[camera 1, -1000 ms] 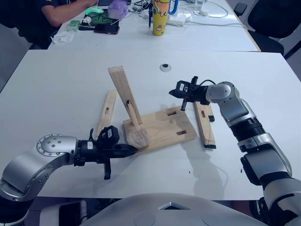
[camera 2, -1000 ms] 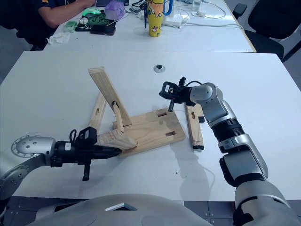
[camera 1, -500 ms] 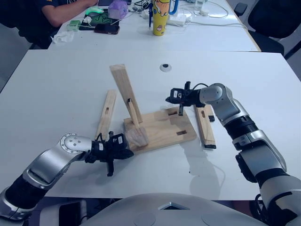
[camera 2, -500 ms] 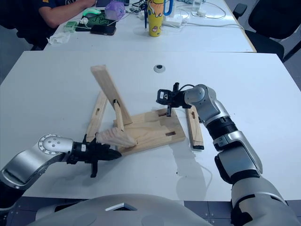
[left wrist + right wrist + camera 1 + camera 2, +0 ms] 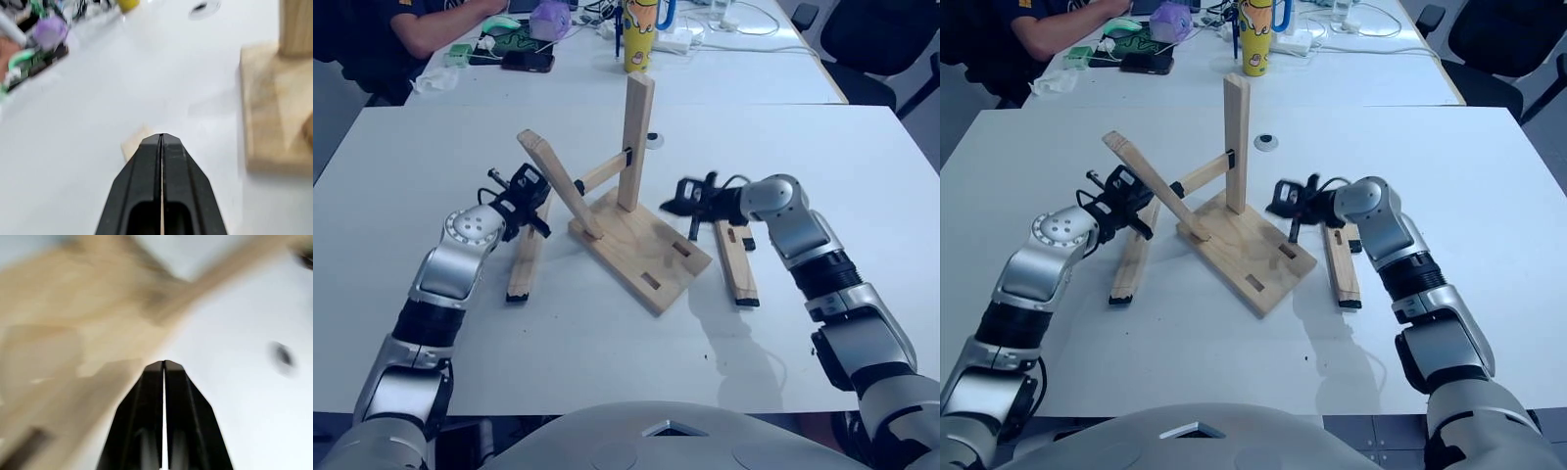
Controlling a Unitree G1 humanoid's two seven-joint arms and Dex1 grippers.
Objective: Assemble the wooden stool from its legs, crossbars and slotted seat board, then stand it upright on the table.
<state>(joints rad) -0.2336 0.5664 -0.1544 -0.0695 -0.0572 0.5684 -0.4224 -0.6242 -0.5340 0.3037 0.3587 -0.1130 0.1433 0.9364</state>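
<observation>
Stool [image 5: 636, 250] half-built; left gripper [image 5: 162, 138], right gripper [image 5: 164, 363] jaws closed, holding nothing.

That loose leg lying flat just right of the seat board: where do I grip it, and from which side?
Grip the loose leg at mid-length, across its narrow width, coming straight down from above. It lies flat on the table, so the fingers must go on its two long edges, clear of the short crossbar by the far part of the right one, and the middle should keep it balanced. The right gripper is shut and must open first.
</observation>
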